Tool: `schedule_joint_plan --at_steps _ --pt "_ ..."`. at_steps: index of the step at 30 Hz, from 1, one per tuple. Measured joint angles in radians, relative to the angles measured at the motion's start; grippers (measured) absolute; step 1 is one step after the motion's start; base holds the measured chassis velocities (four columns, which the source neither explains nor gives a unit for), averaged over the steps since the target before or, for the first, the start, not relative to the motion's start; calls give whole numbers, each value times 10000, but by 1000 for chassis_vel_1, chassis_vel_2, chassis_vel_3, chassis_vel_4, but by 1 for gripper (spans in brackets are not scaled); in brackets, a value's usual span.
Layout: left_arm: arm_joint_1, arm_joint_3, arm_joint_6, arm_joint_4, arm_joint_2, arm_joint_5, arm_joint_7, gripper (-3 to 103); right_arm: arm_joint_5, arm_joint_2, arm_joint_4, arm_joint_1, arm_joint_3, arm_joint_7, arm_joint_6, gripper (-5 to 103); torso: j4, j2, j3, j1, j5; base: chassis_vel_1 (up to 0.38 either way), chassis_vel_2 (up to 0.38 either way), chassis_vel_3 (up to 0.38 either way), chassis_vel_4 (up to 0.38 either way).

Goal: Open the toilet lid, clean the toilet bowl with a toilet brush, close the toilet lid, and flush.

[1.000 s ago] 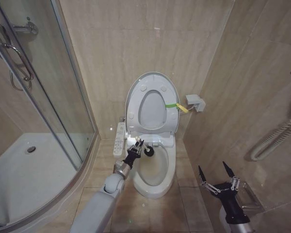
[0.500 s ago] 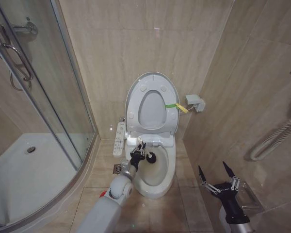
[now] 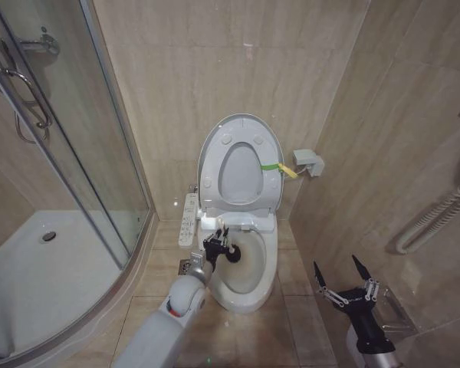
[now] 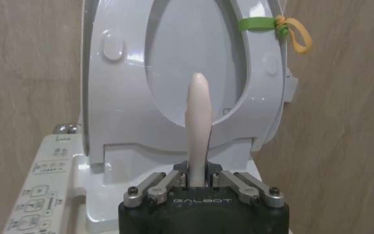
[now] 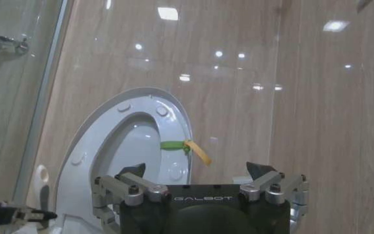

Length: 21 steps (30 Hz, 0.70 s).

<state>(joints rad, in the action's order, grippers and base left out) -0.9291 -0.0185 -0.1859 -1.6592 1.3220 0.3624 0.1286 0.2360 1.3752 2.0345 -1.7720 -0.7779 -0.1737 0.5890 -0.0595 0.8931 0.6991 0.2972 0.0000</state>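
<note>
Left gripper [image 3: 217,244]: reaching over the near-left rim of the toilet bowl [image 3: 270,285], fingers clamping the toilet brush [image 3: 234,254] by its pale handle. Toilet brush: lying with its long axis running from the gripper toward the bowl's middle in the head view, dark bristle head pointing inward and down into the stained interior, sitting just right of the fingers; in the left wrist view, pale handle [image 4: 197,127] rising straight out between the closed fingers [image 4: 153,187], tapered tip pointing toward the raised lid. Toilet lid [image 3: 211,157]: standing upright, leaning back against the wall, long axis vertical, underside with small round bumpers facing the room; seat ring [image 3: 251,198] raised along with it, oval hole showing. Green band [image 3: 270,165] with a yellow loop [image 3: 289,172]: hanging on the right edge of lid and seat. Control panel [image 3: 188,218]: white, long and narrow, sitting beside the bowl on its left. Right gripper [image 3: 342,286]: hovering low at the right, well apart from the bowl, black pointed fingers spreading wide and holding nothing. Room: beige marbled tile covering walls and floor; glass shower enclosure [image 3: 69,146] with a chrome handle standing at the left, curved white shower tray [image 3: 38,268] lying beneath it; small white fitting [image 3: 307,162] sitting on the wall right of the lid; ribbed hose [image 3: 433,221] hanging on the right wall.
</note>
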Motion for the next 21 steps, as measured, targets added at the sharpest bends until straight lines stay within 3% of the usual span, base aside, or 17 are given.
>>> schedule_joint_plan --at_steps 8,16,21 --pt "-516 280 -266 -1122 -354 -821 -791 18 0 0 -1 0 0 0 0 100 1 0 0 0 -2 0 0 0 0" --pt "-1381 712 -814 -2614 -521 -1316 -1070 18 0 0 0 0 0 0 0 100 -1 1 0 0 0 0 0 0 0" --pt "-2479 1328 -897 -3670 -777 -2490 -1506 18 0 0 0 0 0 0 0 100 1 1 0 0 0 0 0 0 0"
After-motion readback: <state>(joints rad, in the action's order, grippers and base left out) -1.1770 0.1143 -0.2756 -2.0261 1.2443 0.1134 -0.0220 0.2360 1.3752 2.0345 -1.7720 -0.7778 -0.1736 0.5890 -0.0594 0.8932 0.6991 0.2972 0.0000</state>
